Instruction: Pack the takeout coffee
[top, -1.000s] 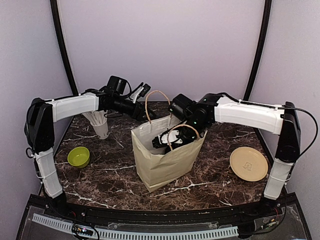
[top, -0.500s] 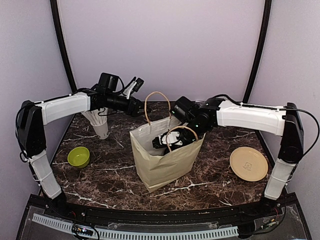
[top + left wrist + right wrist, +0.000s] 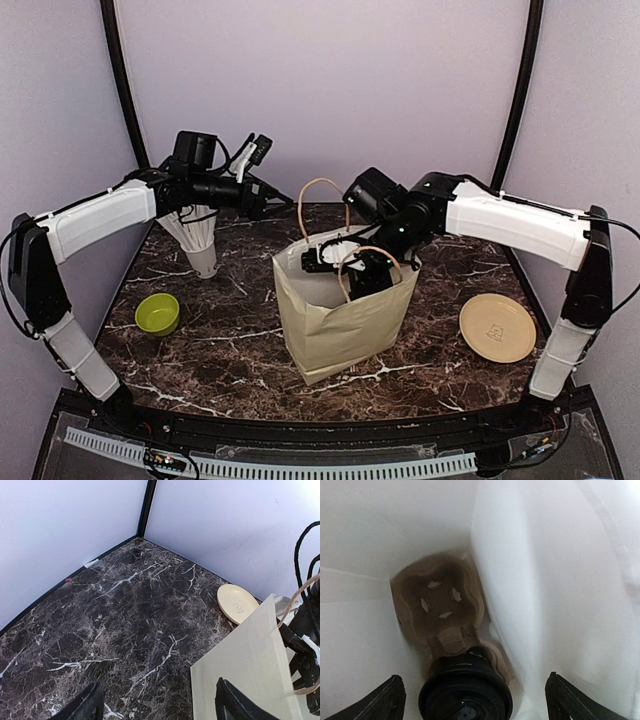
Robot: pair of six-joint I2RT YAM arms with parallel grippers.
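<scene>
Your right gripper (image 3: 475, 696) has spread its fingers (image 3: 385, 699), leaving the coffee (image 3: 465, 692) seated in the carrier (image 3: 437, 597) inside the bag (image 3: 340, 330). Lift straight up past the handles (image 3: 320, 182); your left gripper (image 3: 255, 150) is spread and empty.

- Bag (image 3: 345, 325) walls are crowding the cup (image 3: 465, 696), lower centre.
- Carrier (image 3: 440, 602) slot above it is sitting open.
- Handles (image 3: 322, 181) are arching over the bag mouth.
</scene>
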